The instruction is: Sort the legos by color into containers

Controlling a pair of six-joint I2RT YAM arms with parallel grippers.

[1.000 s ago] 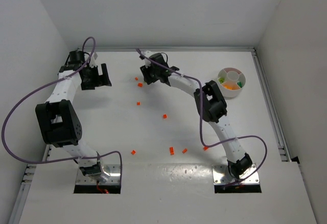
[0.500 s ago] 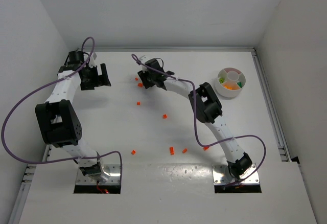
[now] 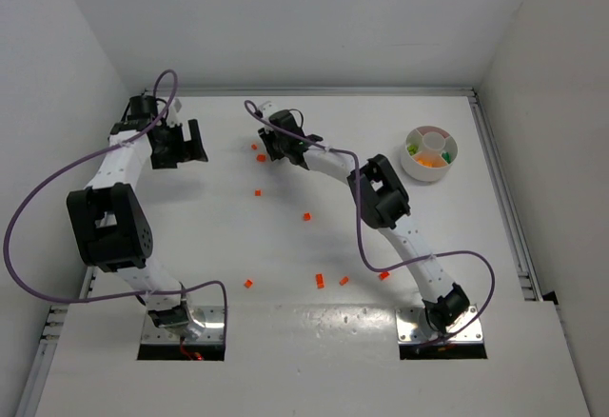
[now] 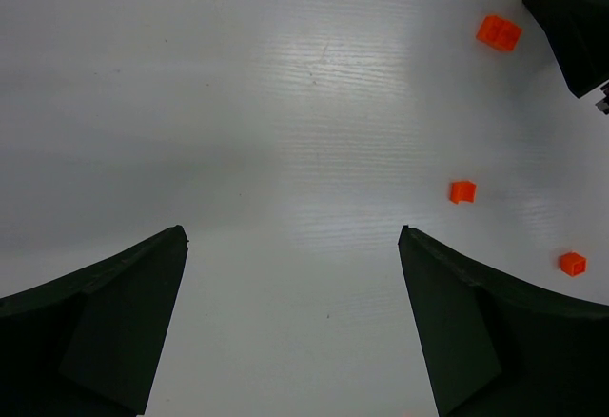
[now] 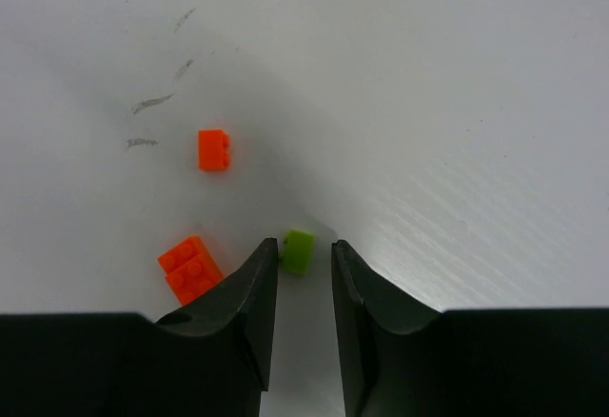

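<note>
Found right claw (image 5: 304, 246) part-open astride green lego (image 5: 298, 251), not yet pinched; left claw (image 4: 290, 232) wide, empty; judged closure, then lift, due next.

The tabletop (image 3: 285, 341) was plain white, marked by a few faint grey scuffs (image 5: 152, 104). Scattered orange bricks (image 3: 306, 216) lay on it, along with a single lime-green brick (image 5: 298, 250). The left arm (image 3: 122, 165) and right arm (image 3: 411, 241) were white with black joints, each trailing a purple cable (image 3: 175, 78). The left gripper (image 4: 292, 231) and right gripper (image 5: 303, 246) were black. The round dish (image 3: 433, 175) was white and held orange and green pieces.
</note>
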